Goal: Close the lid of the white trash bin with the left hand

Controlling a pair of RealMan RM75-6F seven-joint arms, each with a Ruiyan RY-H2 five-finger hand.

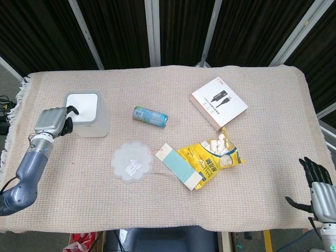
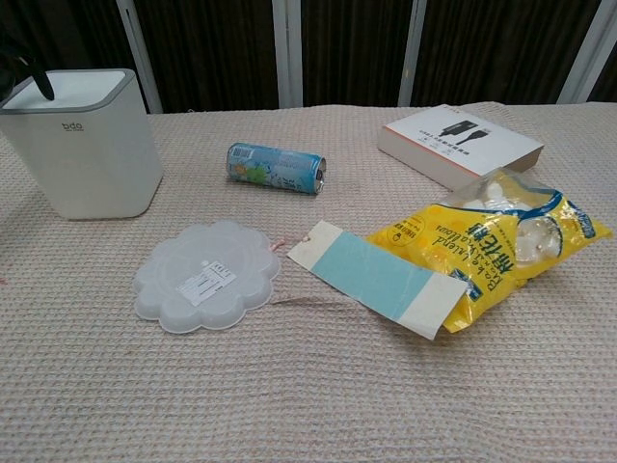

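The white trash bin (image 1: 88,114) stands at the table's left, and its lid (image 1: 82,105) lies flat and level with the rim. The chest view also shows the bin (image 2: 87,145) with its lid (image 2: 72,87) down. My left hand (image 1: 51,122) is just left of the bin, holding nothing, its dark fingertips (image 1: 72,110) at the lid's left edge. One fingertip (image 2: 37,85) shows over the lid's left rim in the chest view. My right hand (image 1: 317,189) hangs off the table's front right corner, with its fingers spread and nothing in it.
A blue can (image 1: 150,116) lies on its side right of the bin. A translucent flower-shaped lid (image 1: 132,161) sits in front of it. A yellow snack bag (image 1: 210,160) with a blue card (image 1: 178,165) and a white box (image 1: 218,103) occupy the right half.
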